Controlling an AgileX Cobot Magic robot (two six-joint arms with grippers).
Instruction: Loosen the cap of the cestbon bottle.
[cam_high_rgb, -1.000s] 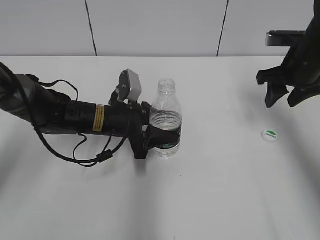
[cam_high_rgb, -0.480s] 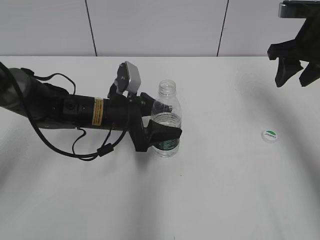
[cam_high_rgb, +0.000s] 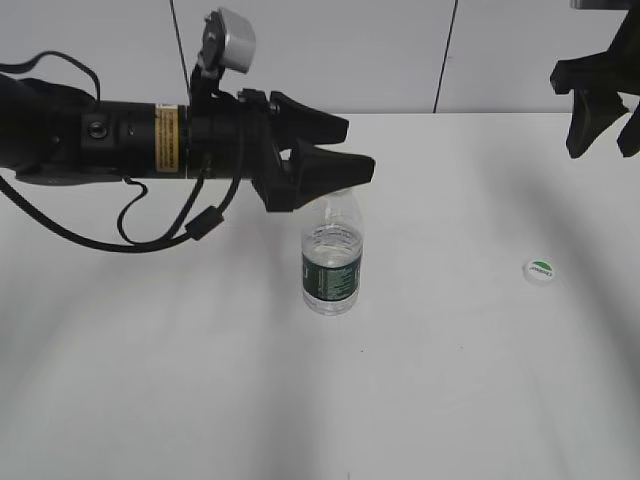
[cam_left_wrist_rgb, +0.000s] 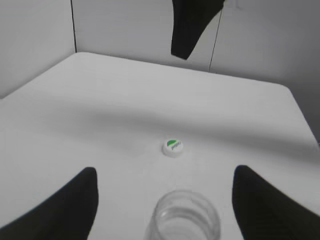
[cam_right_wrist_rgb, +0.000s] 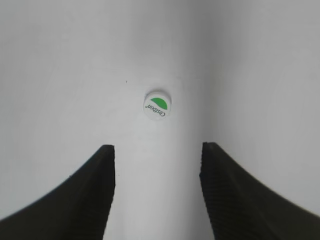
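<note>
The cestbon bottle (cam_high_rgb: 332, 262) stands upright on the white table, its neck open and capless; its mouth shows in the left wrist view (cam_left_wrist_rgb: 184, 220). The white cap (cam_high_rgb: 539, 270) with a green half-circle lies on the table to the right, apart from the bottle; it also shows in the left wrist view (cam_left_wrist_rgb: 173, 147) and the right wrist view (cam_right_wrist_rgb: 157, 105). My left gripper (cam_high_rgb: 350, 152) is open and empty, lifted above and just behind the bottle's mouth. My right gripper (cam_high_rgb: 607, 125) is open and empty, high above the cap at the upper right.
The white table (cam_high_rgb: 450, 380) spreads around the bottle. A grey panelled wall (cam_high_rgb: 400, 50) stands behind it. The left arm's body and cables (cam_high_rgb: 120, 150) stretch across the left half.
My left gripper opened, let go of the bottle and rose above its neck. My right gripper rose slightly at the upper right. Bottle and cap stayed put.
</note>
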